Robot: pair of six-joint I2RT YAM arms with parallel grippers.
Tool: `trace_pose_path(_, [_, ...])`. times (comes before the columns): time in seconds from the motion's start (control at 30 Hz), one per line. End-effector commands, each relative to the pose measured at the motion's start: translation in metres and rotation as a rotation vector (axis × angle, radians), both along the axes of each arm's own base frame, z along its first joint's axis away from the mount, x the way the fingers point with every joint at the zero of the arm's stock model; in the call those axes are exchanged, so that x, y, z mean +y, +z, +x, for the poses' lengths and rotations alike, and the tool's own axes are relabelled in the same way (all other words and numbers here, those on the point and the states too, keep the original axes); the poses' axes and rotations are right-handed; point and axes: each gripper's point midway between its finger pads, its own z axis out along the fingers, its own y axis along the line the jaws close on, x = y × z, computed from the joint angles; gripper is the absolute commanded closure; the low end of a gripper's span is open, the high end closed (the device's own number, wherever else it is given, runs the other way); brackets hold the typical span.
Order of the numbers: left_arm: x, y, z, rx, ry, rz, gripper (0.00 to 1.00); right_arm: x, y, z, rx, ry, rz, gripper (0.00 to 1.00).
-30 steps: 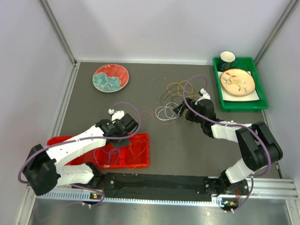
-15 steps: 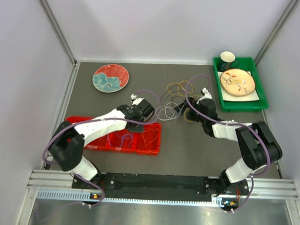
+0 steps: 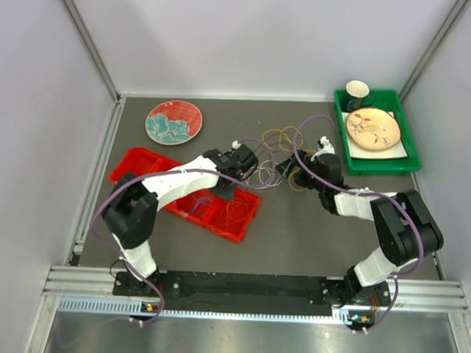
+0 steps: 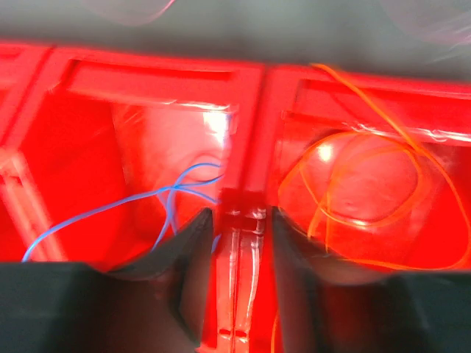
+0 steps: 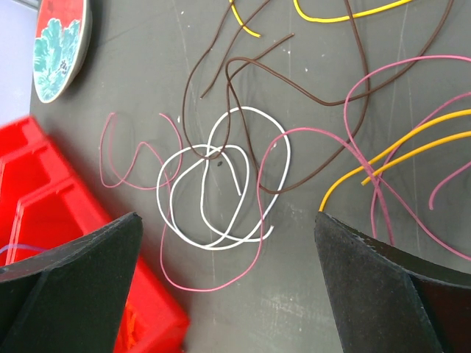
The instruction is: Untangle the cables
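On dark surface (image 3: 311, 227), left claw (image 4: 239, 220) was logged opening around divider of red tray (image 4: 162, 70); right claw (image 5: 228, 220) was held spread above cables (image 5: 213, 152).

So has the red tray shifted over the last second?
Yes. The red tray has slid up and right in the top view and turned, its left corner now closer to the floral plate, which stayed put.

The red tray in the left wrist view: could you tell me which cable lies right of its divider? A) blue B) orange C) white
B: the orange cable loops in the red tray's right compartment; the blue cable lies in the left one.
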Motion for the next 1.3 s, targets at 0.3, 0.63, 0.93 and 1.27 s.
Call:
trace_pose_path(0.3, [0.091,0.043,-0.037,-0.016,0.175,0.250,0.18,0.002,0.010,0.006,-0.047,0.007,0.037,0.01])
trace_pose_path(0.63, [0.024,0.090,0.001,-0.138,0.129,-0.044,0.18,0.003,0.011,0.005,-0.052,0.013,0.039,0.01])
trace_pose_path(0.93, [-0.007,0.060,0.067,-0.205,0.243,-0.223,0.23,0.004,0.011,0.005,-0.049,0.016,0.040,0.01])
trace_pose_path(1.27, [-0.006,0.001,0.132,-0.182,0.350,-0.249,0.30,0.004,0.009,0.007,-0.049,0.014,0.041,0.01])
